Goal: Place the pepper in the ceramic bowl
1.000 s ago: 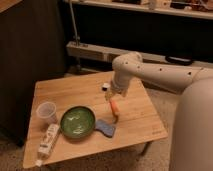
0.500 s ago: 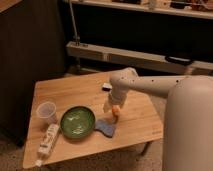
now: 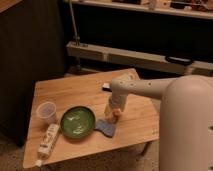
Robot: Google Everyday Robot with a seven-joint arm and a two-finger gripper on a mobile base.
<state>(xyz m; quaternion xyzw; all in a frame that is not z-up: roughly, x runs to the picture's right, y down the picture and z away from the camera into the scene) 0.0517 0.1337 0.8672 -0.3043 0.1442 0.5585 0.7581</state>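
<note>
One gripper (image 3: 114, 109) low over pepper (image 3: 116, 115) near desk's middle, grip state unreadable; should center before lifting toward ceramic bowl (image 3: 77, 122).

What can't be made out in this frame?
Camera view: the pepper, mostly covered by the gripper low beside the blue sponge; whether it is gripped.
Camera view: a dark object on the table, half hidden by the arm.
Camera view: the table's right corner, behind the robot's body.

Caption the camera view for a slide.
Robot hand at the pepper, near the blue sponge and green ceramic bowl on a wooden table.
</note>
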